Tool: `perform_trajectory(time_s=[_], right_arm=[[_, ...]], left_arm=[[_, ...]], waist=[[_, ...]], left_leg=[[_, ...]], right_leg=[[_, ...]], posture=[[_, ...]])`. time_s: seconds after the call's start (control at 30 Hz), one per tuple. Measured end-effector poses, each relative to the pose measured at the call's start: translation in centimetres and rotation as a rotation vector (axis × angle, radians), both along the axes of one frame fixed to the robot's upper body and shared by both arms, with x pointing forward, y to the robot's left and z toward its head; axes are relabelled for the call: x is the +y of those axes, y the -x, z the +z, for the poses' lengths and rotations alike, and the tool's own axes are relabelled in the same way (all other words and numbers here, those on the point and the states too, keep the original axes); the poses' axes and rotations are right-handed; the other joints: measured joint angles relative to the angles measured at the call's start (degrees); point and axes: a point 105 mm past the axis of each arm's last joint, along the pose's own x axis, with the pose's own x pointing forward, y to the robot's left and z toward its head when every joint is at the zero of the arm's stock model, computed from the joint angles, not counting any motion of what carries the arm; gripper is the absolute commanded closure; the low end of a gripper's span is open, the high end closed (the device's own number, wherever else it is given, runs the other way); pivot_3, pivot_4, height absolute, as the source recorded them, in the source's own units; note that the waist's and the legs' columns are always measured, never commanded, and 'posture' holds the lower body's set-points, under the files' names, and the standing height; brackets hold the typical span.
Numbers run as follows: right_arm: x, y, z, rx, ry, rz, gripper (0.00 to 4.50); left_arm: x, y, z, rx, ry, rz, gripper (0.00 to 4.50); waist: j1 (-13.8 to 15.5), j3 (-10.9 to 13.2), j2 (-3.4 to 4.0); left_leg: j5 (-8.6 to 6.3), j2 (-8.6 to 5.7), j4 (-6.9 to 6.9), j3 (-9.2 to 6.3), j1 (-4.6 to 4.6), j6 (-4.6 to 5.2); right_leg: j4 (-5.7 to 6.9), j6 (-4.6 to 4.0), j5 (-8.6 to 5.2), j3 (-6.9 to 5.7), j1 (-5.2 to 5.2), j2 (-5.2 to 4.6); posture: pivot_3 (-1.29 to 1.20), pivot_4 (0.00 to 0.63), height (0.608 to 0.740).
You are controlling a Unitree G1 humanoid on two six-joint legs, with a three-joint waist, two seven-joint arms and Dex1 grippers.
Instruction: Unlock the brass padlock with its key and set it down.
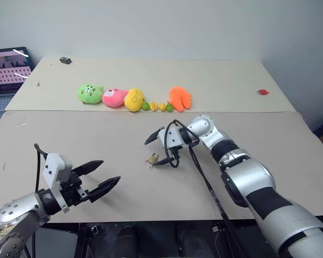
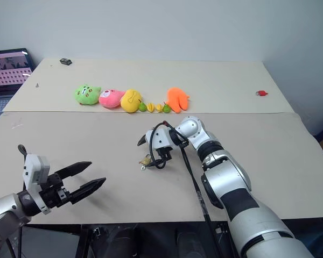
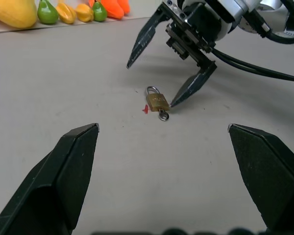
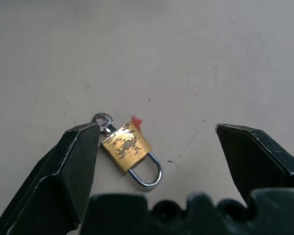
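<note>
The brass padlock [image 4: 127,147] lies flat on the tan table [image 1: 97,134], near its middle, with its silver shackle closed. The key [image 4: 104,120] sticks out of the bottom of its body. My right gripper [image 1: 155,151] hovers just over the lock, open wide. One finger [image 3: 188,90] has its tip right beside the brass body, and the other is raised well off to the far side. My left gripper [image 1: 110,171] is open and holds nothing. It is near the table's front left and points toward the padlock [image 3: 158,102] from a distance.
A row of plush toys [image 1: 113,97] and small toy fruits [image 1: 157,106] lies across the seam between the two table boards. A laptop [image 1: 8,67] sits at the far left. There is a small black item [image 1: 65,61] at the back and a red item [image 1: 262,92] at the far right. A black cable [image 1: 202,177] hangs from my right arm.
</note>
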Motion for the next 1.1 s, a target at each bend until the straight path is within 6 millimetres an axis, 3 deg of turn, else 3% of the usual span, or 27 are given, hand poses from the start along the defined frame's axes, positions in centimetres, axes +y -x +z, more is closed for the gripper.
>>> perform_trajectory(time_s=[0.27,0.73,0.97,1.1], right_arm=[[-1.1,-0.3,-0.1,0.002,0.017,-0.019,0.08],[1.6,1.1,-1.3,0.02,0.052,0.057,0.08],[1.6,0.8,-1.0,-0.027,0.129,0.079,0.08],[0.1,0.0,-0.1,-0.06,0.246,0.087,0.08]], left_arm=[[-0.1,0.0,0.2,-0.004,0.01,0.003,0.0],[-0.4,-0.1,1.0,-0.03,0.026,0.016,0.0],[-0.8,0.3,0.9,-0.026,0.043,0.024,0.0],[-0.8,0.3,1.0,-0.027,0.046,0.03,0.0]], waist=[[-0.09,0.0,0.0],[-0.04,0.0,0.0],[0.13,0.0,0.0],[0.19,0.0,0.01]], left_leg=[[0.0,0.0,0.0,0.0,0.03,0.0],[0.0,0.0,0.0,0.0,0.02,0.0],[0.0,-0.01,0.01,0.0,0.21,-0.02],[0.0,-0.01,0.0,0.0,0.16,-0.02]], right_leg=[[0.01,0.0,0.0,0.0,0.0,0.02],[0.01,0.0,0.0,0.01,0.01,0.01],[0.01,0.0,0.0,0.0,0.17,0.0],[0.0,-0.01,-0.01,0.0,0.12,0.0]], posture=[[0.0,0.15,0.717],[0.0,0.15,0.717],[0.0,0.15,0.717],[0.0,0.15,0.717]])
